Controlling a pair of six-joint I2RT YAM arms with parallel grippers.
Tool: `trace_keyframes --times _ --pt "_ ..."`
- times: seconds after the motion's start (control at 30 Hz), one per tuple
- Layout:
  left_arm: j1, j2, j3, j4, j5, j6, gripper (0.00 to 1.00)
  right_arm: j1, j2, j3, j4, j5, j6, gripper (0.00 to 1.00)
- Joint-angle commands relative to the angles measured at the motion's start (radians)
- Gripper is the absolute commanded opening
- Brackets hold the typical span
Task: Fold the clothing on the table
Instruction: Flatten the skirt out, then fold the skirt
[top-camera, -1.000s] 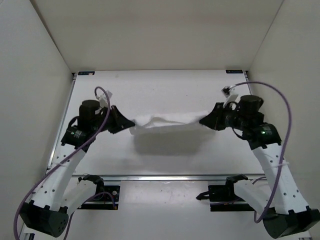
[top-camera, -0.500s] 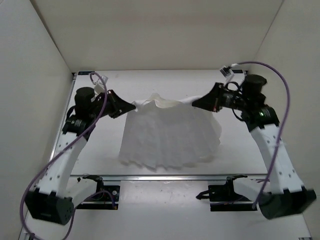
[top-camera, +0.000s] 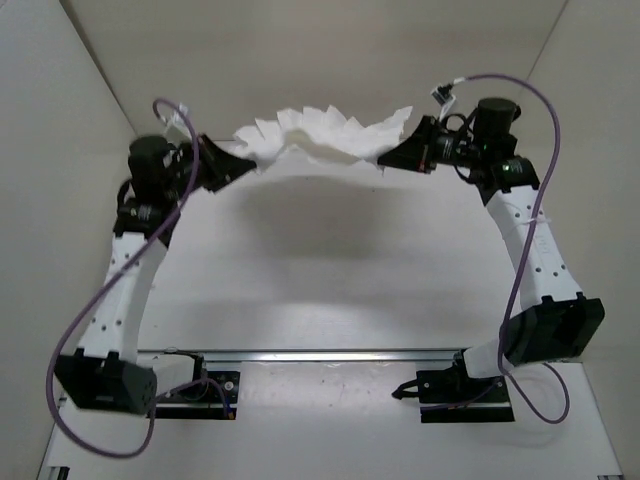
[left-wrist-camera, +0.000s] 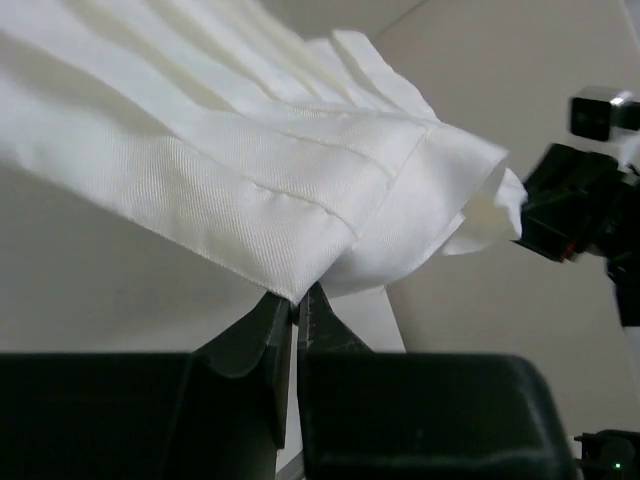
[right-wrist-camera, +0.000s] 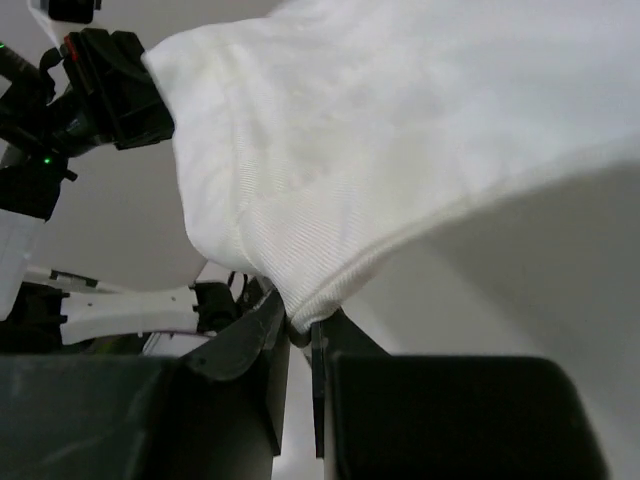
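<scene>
The clothing (top-camera: 315, 140), white and pleated, hangs stretched in the air between both arms, high above the far part of the table (top-camera: 320, 290). My left gripper (top-camera: 243, 165) is shut on its left corner. My right gripper (top-camera: 385, 160) is shut on its right corner. In the left wrist view the pleated clothing (left-wrist-camera: 260, 170) fans out from the pinched tip at my left gripper (left-wrist-camera: 296, 300). In the right wrist view the clothing (right-wrist-camera: 400, 130) spreads up from my right gripper (right-wrist-camera: 303, 325), and its rolled hem sits between the fingers. A soft shadow of it falls on the table.
White walls enclose the table on three sides, and the raised garment is close to the back wall (top-camera: 320, 60). A metal rail (top-camera: 330, 353) runs along the near edge with both arm bases on its near side. Purple cables (top-camera: 545, 200) loop off each arm.
Both arms have lifted the clothing off the table and swung it up and toward the back wall. It went from a bunched strip, to hanging spread open, to raised high and flared.
</scene>
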Motion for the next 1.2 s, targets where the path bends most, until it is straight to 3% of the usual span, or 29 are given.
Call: trace_keyframes --times 0.0,0.13,0.23,0.3,0.47,0.77,1.17 --pt "-0.022 -0.072 -0.427 0.153 0.013 -0.055 0.0 -0.05 -0.005 -0.306 0.162 -0.072 0.046 0.0" --pt "-0.071 -0.091 -0.853 0.371 -0.041 -0.145 0.0 -0.058 0.018 -0.665 0.294 -0.014 0.084 0.0" --pt "-0.14 -0.097 -1.028 0.47 -0.12 -0.21 0.0 -0.056 0.04 -0.914 0.492 -0.064 0.217 0.0" --pt "-0.186 -0.121 -1.077 0.467 -0.154 -0.221 0.0 -0.041 0.033 -0.988 0.5 -0.034 0.231 0.0" --pt "-0.203 -0.255 -1.156 0.348 -0.167 -0.207 0.0 0.023 -0.103 -1.112 0.361 0.092 0.173 0.0" --pt "-0.209 -0.727 -1.289 0.091 -0.223 -0.282 0.0 0.005 -0.429 -1.269 0.138 0.216 0.133 0.0" --pt "-0.246 -1.082 -1.194 -0.266 -0.153 -0.34 0.0 0.028 -0.822 -1.268 -0.238 0.23 0.09 0.0"
